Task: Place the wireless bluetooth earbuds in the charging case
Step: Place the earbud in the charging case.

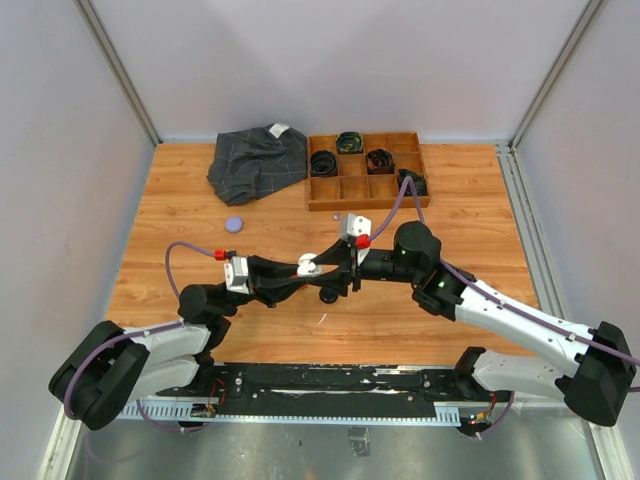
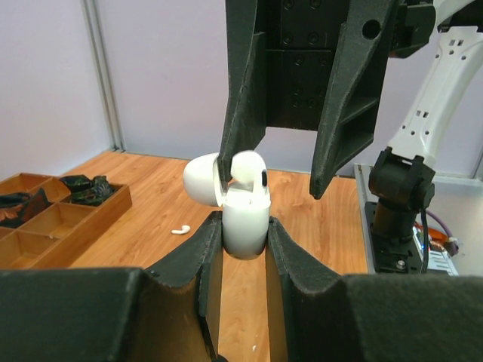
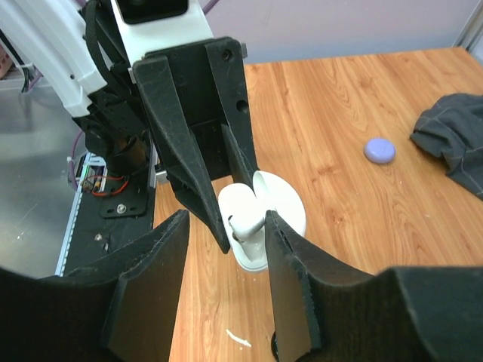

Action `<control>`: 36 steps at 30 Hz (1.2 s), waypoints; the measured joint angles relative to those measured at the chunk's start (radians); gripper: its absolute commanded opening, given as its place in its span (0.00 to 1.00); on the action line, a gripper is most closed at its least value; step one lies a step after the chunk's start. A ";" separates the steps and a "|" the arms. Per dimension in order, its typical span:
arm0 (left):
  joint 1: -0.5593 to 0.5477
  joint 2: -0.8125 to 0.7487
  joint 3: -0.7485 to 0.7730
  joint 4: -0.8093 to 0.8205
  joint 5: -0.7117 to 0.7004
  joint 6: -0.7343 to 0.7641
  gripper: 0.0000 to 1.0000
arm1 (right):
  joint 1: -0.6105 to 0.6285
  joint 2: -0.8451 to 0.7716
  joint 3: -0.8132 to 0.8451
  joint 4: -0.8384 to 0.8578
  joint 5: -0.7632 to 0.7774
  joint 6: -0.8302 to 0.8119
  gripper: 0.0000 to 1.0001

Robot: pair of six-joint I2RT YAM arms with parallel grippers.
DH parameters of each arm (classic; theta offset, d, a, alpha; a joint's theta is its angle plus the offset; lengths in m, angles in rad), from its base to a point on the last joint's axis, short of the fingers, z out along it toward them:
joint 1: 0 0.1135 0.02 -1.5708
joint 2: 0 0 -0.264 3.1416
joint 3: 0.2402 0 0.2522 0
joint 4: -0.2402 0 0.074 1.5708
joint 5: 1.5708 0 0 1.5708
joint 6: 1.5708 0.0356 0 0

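My left gripper (image 2: 245, 235) is shut on the white charging case (image 2: 246, 223), holding it upright above the table with its lid (image 2: 199, 181) flipped open. A white earbud (image 2: 249, 169) sits tilted in the case's mouth and also shows in the right wrist view (image 3: 247, 223). My right gripper (image 2: 272, 196) hangs over the case with its jaws apart, and one finger touches that earbud. A second white earbud (image 2: 179, 230) lies on the wood below, also seen in the top view (image 1: 322, 318). In the top view both grippers meet mid-table, left (image 1: 310, 267) and right (image 1: 348, 268).
A wooden compartment tray (image 1: 340, 187) with black coiled belts stands at the back, with a grey cloth (image 1: 258, 160) to its left. A purple puck (image 1: 233, 224) lies on the table left of the grippers. The metal rail (image 1: 330, 380) runs along the near edge.
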 measured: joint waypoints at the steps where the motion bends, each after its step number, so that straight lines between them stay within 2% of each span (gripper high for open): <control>1: 0.000 0.003 0.000 0.002 0.004 0.006 0.00 | 0.000 -0.002 0.006 -0.025 0.002 -0.007 0.46; 7: 0.000 0.004 0.000 -0.002 0.041 0.050 0.00 | 0.000 -0.006 0.046 -0.147 0.002 -0.044 0.45; 14: 0.000 -0.013 0.000 -0.011 0.067 0.086 0.00 | 0.000 0.014 0.093 -0.211 -0.034 -0.067 0.42; 18: 0.000 -0.013 0.000 -0.011 0.069 0.095 0.00 | 0.000 0.034 0.124 -0.241 -0.058 -0.077 0.45; 21: 0.000 -0.013 -0.004 -0.011 0.066 0.104 0.00 | 0.000 0.031 0.131 -0.267 -0.051 -0.082 0.55; 27: 0.000 -0.002 -0.044 -0.011 0.030 0.137 0.00 | 0.002 0.002 0.146 -0.343 0.014 -0.070 0.55; 36: 0.000 0.026 -0.072 -0.039 0.003 0.206 0.00 | 0.002 0.077 0.382 -0.594 0.184 0.082 0.52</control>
